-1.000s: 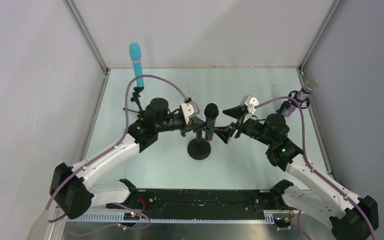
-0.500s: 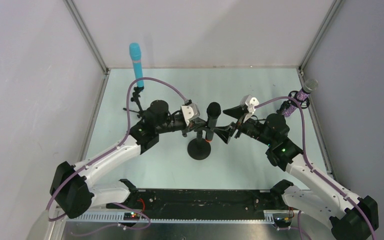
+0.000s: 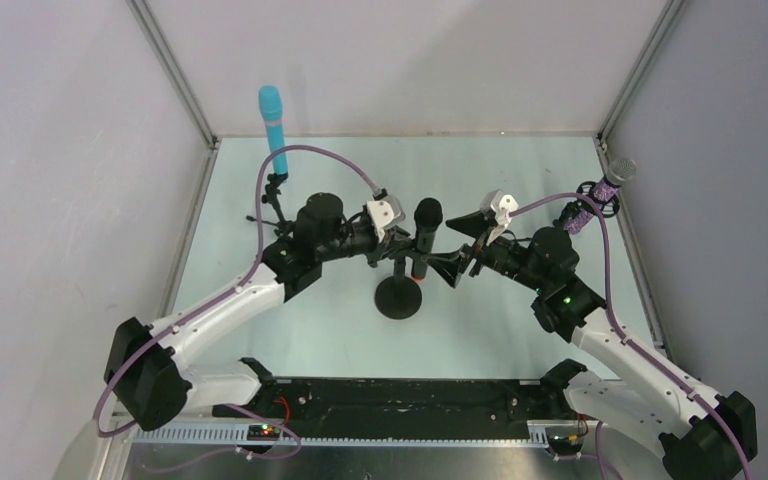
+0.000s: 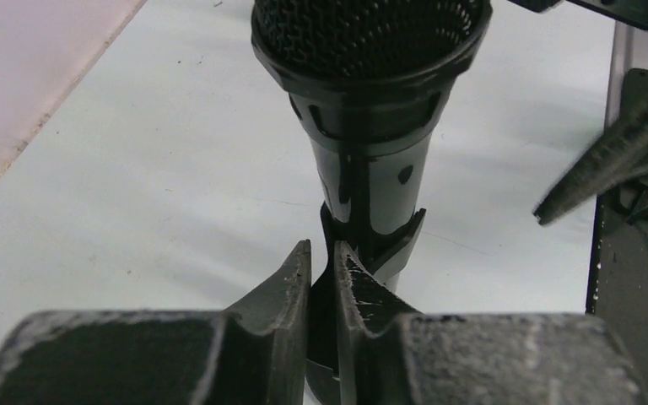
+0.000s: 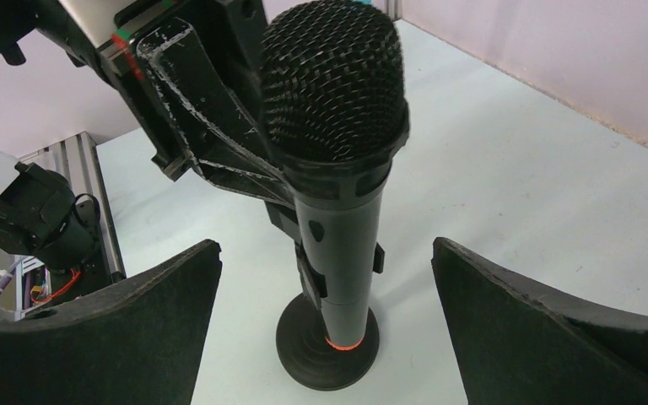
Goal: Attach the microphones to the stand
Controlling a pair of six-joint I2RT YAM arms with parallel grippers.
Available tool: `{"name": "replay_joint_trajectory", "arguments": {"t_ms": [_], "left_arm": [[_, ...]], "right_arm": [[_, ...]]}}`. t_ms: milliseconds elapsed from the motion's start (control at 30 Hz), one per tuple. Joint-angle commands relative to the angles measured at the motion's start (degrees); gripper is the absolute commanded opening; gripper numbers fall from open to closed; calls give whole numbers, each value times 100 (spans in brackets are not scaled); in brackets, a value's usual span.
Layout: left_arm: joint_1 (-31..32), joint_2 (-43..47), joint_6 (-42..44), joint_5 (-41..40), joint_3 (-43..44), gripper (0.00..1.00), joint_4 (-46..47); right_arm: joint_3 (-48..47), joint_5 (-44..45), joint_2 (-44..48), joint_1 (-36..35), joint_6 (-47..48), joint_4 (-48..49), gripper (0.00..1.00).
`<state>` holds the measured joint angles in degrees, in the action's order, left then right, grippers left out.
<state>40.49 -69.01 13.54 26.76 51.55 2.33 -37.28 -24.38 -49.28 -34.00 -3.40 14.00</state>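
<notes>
The black microphone (image 3: 426, 228) stands upright in the clip (image 4: 391, 243) of the middle stand, whose round base (image 3: 397, 300) rests on the table. An orange ring (image 5: 342, 344) shows at the microphone's lower end. My left gripper (image 3: 401, 247) is at the back of that clip. Its jaws (image 4: 322, 246) are parted by a thin slit, and only the dark stand shows behind it. My right gripper (image 3: 452, 250) is wide open, its fingers either side of the microphone (image 5: 337, 110) and apart from it. The cyan microphone (image 3: 273, 128) and the purple microphone (image 3: 600, 192) sit on their own stands.
The cyan microphone's thin stand (image 3: 276, 200) is close behind my left arm. The purple microphone's holder (image 3: 572, 218) stands by the right wall, behind my right arm. Metal frame posts (image 3: 172, 70) edge the pale table. A black rail (image 3: 400, 395) runs along the near edge.
My left gripper's jaws have parted slightly, and that wrist has shifted a little toward the back. The black microphone leans a touch further right. The right arm has not moved.
</notes>
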Motion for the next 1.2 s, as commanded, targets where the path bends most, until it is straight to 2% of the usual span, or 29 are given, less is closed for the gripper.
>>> {"name": "replay_joint_trajectory", "arguments": {"t_ms": [0,33,100,267,467,567,867,1167], "left_arm": [[-65,-146,-238,-457,471,24,-305],[-109,-151,-268,-493,584,27,-300],[-166,-125,-363,-546,705,37,-289],[-252,74,-482,-884,789,71,-267],[-502,313,-864,-1120,797,96,-13],[-613,443,-1180,-1116,757,100,145],[-1102,646,-2000,-899,479,100,578],[-1635,954,-2479,-875,-219,100,832]], "right_arm": [[-13,21,95,13,-20,197,100],[-6,21,107,14,-3,190,100],[-9,21,129,20,17,169,99],[-8,21,161,16,36,132,99],[-8,12,172,25,50,134,99],[-8,12,173,25,49,129,99],[-8,-5,168,43,59,130,99],[167,-63,217,289,-294,265,100]]}}
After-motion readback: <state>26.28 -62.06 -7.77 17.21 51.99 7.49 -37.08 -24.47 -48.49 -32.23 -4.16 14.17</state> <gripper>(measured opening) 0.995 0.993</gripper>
